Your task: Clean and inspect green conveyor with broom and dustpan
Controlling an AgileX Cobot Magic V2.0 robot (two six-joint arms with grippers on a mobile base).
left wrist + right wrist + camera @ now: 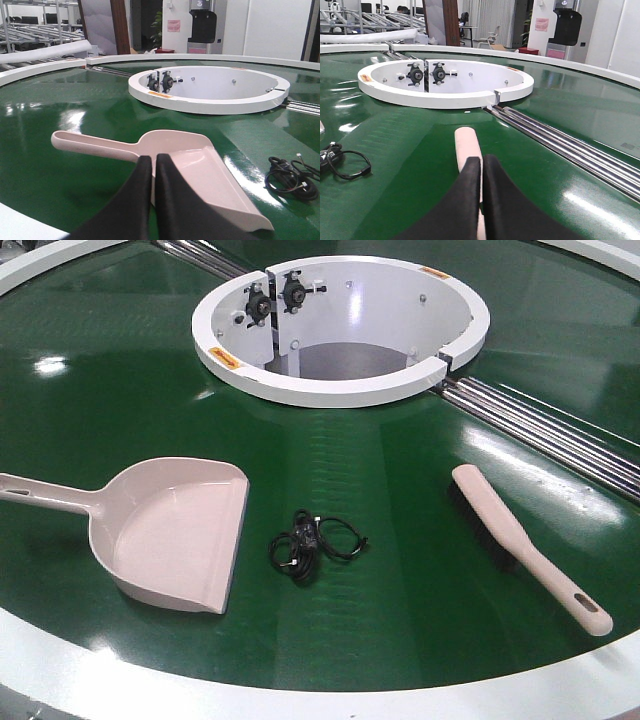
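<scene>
The green conveyor (400, 580) fills the front view. The beige-pink dustpan (175, 530) lies flat on it at the left, with its handle pointing left. At the right lies the beige broom (510, 535), bristles down and its handle toward the near rim. Neither gripper shows in the front view. In the left wrist view my left gripper (154, 159) is shut on nothing, with the dustpan (200, 165) just beyond its tips. In the right wrist view my right gripper (482, 160) is shut and empty, lined up over the broom (467, 142), which runs away from it.
A tangled black cable (315, 545) lies on the belt between dustpan and broom. The white hub (330, 392) stands at the centre, and steel rollers (540, 420) run off to the right. The white outer rim (300, 690) borders the near edge.
</scene>
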